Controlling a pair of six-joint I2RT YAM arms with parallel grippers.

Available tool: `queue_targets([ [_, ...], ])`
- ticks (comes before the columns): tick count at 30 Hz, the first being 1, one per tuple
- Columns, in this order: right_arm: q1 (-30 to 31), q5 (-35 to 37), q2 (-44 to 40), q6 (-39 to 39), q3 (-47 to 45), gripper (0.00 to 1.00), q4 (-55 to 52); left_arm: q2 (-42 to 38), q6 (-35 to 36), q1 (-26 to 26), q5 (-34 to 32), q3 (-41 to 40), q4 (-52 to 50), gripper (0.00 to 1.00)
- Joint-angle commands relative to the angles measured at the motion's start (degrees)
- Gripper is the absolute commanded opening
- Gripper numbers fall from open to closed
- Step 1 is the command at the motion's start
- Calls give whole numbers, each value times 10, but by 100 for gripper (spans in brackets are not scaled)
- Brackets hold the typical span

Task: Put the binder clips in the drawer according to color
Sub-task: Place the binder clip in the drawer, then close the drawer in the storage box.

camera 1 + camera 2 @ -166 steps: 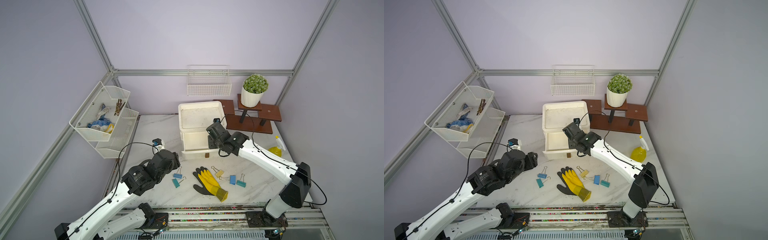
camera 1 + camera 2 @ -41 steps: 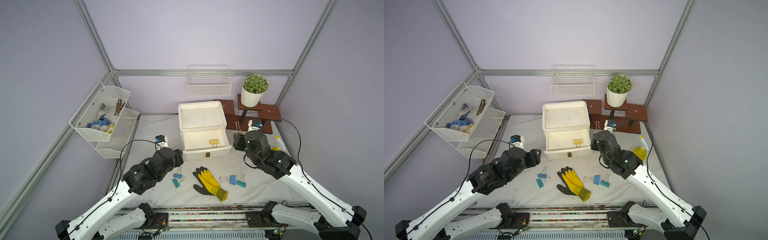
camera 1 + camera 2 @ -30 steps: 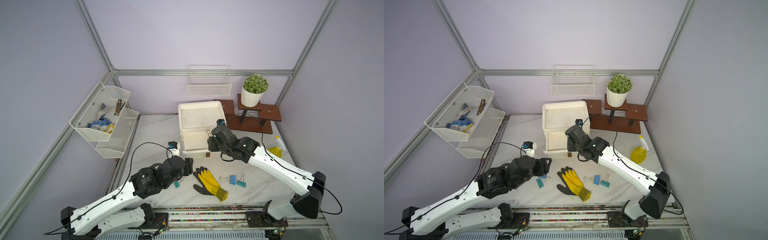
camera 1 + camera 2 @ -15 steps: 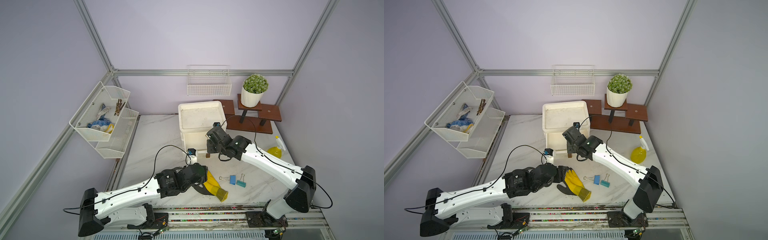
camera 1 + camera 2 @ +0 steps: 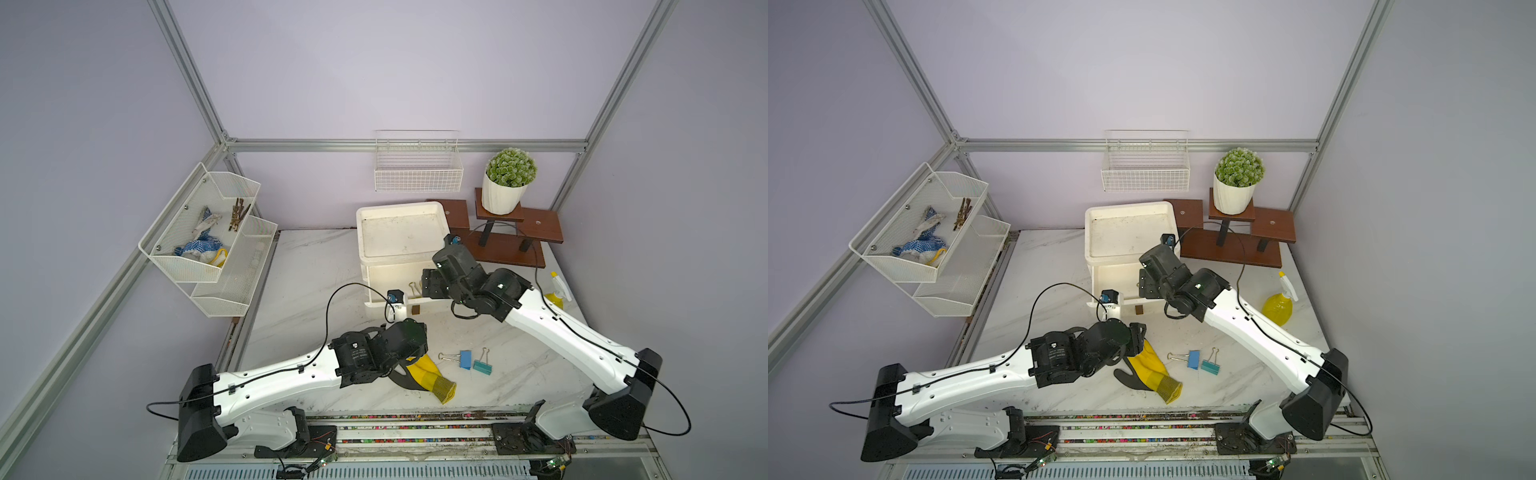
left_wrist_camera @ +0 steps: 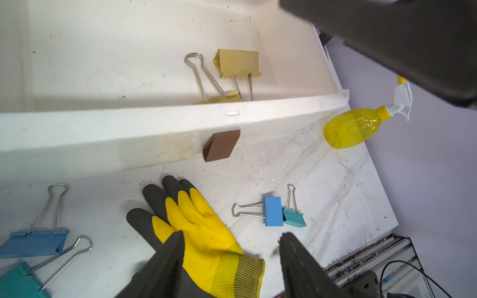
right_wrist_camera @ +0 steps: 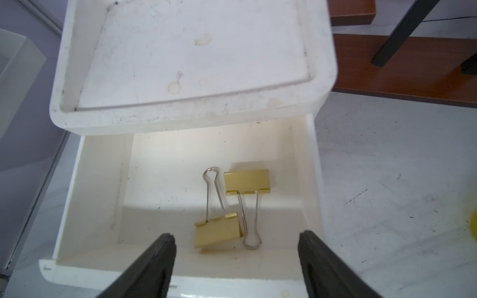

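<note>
right jaws spread wide with nothing between them, hanging just above the open drawer of the drawer unit. down in that drawer are two yellow clips. one sits further in, wire handles pointing to the front. the other sits close to the front wall, handles pointing back. the pair lie head to tail, tight together.

over to the left arm: left jaws apart too and holding nothing, poised over the glove, which lies flat on the surface in front of the unit.

four clips are out on the surface. a blue clip and a teal clip touch each other just beside the glove's cuff, on the right arm's side, clear in both top views. on the glove's other side, caught only by the left wrist camera, a second blue clip lies near a second teal clip.

a yellow spray bottle sits well off toward the right edge of the surface.
</note>
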Motion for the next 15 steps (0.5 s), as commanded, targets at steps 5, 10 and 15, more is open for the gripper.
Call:
queue_targets([
  [5,-66,-1,-98,-13,-38,78,-17,65,-8,27,-28,86,-34,51],
  [10,-73,-6,-118,-7,-64,77,-13,105,0,59,-27,113,-59,43],
  [15,-73,-5,-125,-4,-77,77,-6,119,33,87,-9,127,-50,40],
])
